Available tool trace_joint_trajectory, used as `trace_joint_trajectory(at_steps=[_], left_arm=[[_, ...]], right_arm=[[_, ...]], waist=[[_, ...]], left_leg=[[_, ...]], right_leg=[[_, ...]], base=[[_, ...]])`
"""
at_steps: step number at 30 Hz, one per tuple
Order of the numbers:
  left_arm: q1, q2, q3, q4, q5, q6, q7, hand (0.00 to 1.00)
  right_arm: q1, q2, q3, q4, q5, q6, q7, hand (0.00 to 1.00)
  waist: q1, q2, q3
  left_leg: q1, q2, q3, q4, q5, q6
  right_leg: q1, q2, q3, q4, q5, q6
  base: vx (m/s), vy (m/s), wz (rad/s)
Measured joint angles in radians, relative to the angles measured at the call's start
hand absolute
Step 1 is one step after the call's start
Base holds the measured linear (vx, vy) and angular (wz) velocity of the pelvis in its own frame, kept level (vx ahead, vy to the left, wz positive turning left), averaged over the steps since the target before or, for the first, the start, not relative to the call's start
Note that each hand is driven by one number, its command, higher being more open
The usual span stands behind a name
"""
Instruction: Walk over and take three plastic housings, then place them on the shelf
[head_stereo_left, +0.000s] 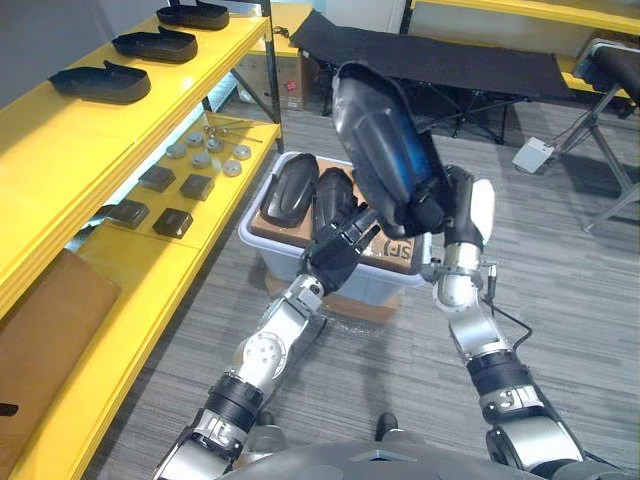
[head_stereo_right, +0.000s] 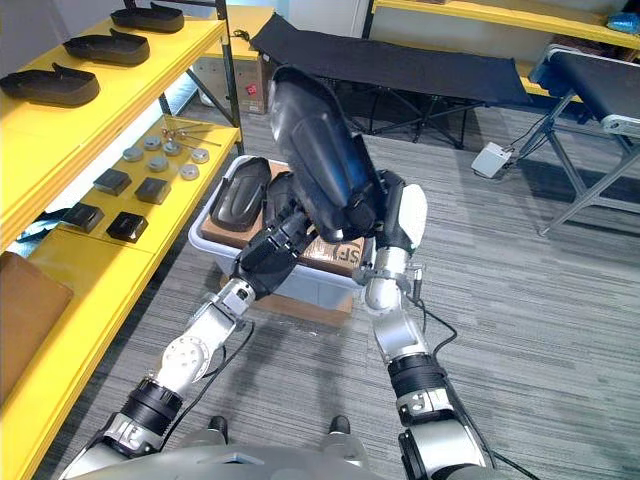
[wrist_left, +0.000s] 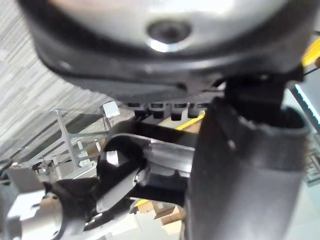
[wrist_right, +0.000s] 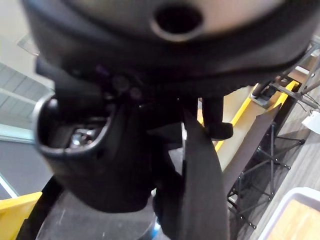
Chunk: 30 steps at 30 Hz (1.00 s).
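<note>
Black plastic housing (head_stereo_left: 385, 150) is up in the air above the bin (head_stereo_left: 285, 262), standing on end and tilted, its glossy curved face toward the camera. R hand (head_stereo_left: 455, 215) has it by the lower end, digits wrapped round the edge, white back of the hand on the outer side. L hand (head_stereo_left: 338, 252) reaches up from below and left and meets the same lower end. Its fingers are still open, not gripping the part yet.

The pale bin sits on the grey carpet floor (head_stereo_left: 560, 290), on top of a cardboard box (head_stereo_left: 345, 303), just beside the yellow shelf (head_stereo_left: 60, 130). Two more housings lie side by side inside the bin, one (head_stereo_left: 290, 190) nearer the shelf and the other (head_stereo_left: 333, 200) next to it, both on a brown liner.

On the shelf's top level, three housings sit in a row, well apart: near (head_stereo_left: 100, 82), mid (head_stereo_left: 155, 45), far (head_stereo_left: 195, 15). On the lower level are small grey discs (head_stereo_left: 205, 150) and black square blocks (head_stereo_left: 160, 178), w/ a brown board (head_stereo_left: 40, 330) nearer the robot. A black cot (head_stereo_left: 430, 60) stands beyond the bin.
</note>
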Motion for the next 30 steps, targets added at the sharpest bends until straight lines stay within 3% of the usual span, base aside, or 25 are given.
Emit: trace_joint_trajectory(at_steps=[13,23,24,30], left_arm=[[0.000,0.018,-0.049,0.001,0.138,-0.030,0.142,1.00],[0.004,0.018,-0.043,0.000,0.150,-0.149,0.255,1.00],[0.004,0.018,-0.043,0.000,0.144,-0.154,0.263,0.00],[0.006,0.014,-0.038,-0.001,0.139,-0.178,0.276,0.00]], right_arm=[[0.091,0.038,0.114,-0.015,0.065,-0.073,0.040,0.00],[0.239,0.072,0.150,-0.152,0.131,-0.079,0.130,0.00],[0.245,0.073,0.151,-0.155,0.138,-0.079,0.136,0.00],[0.281,0.076,0.151,-0.173,0.155,-0.079,0.141,0.00]], waist=[[-0.001,-0.010,-0.028],[-0.007,-0.028,-0.039],[-0.012,-0.033,-0.042],[-0.027,-0.041,-0.047]], left_leg=[[0.012,-0.001,0.005,-0.019,0.002,-0.002],[0.018,-0.001,0.026,-0.020,-0.004,-0.003],[0.018,-0.001,0.027,-0.020,-0.004,-0.003],[0.019,-0.001,0.030,-0.021,-0.005,-0.004]], right_leg=[[0.012,0.002,0.005,-0.024,0.006,-0.003],[0.001,0.003,0.029,-0.025,0.006,-0.003],[0.000,0.003,0.030,-0.025,0.006,-0.003],[-0.002,0.003,0.031,-0.025,0.006,-0.003]], base=[[0.00,0.000,0.00],[-0.02,0.003,-0.06],[0.00,0.000,0.00],[0.00,0.000,0.00]])
